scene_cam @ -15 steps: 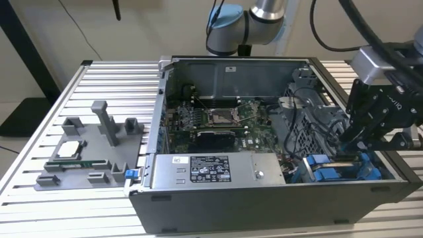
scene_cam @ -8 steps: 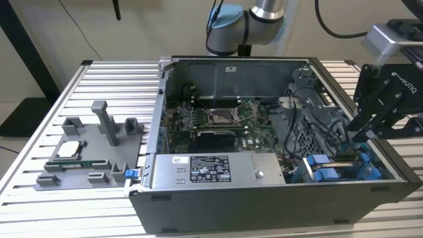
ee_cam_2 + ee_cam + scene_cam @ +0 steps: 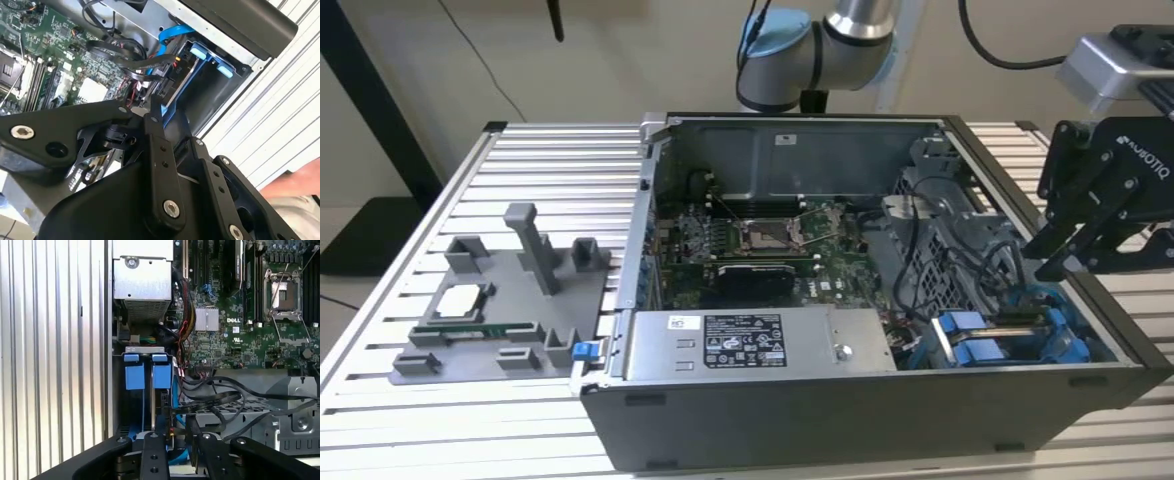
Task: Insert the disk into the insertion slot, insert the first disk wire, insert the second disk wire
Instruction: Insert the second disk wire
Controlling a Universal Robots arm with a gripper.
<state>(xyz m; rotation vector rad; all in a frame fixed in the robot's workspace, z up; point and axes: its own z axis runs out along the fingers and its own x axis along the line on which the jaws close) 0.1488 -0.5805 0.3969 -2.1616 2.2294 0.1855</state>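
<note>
Disk (image 3: pixel 1007 335) sitting edge-up inside drive bay (image 3: pixel 1067 345), at corner of open computer case toward exterior view's right, just beside grey power-supply box. Bright blue carrier frame showing around it; two blue tabs (image 3: pixel 148 375) standing side by side at bay's end in first wrist view. Disk's silver body mostly hiding between bay walls. Blue frame edge (image 3: pixel 187 75) showing in second wrist view, lying along grey sheet-metal bay wall. Whether wires are plugging into disk: cannot tell.

Slatted metal table (image 3: pixel 400 415): computer case (image 3: pixel 854 410), grey fixture tray (image 3: pixel 500 340), possibly printed.
</note>
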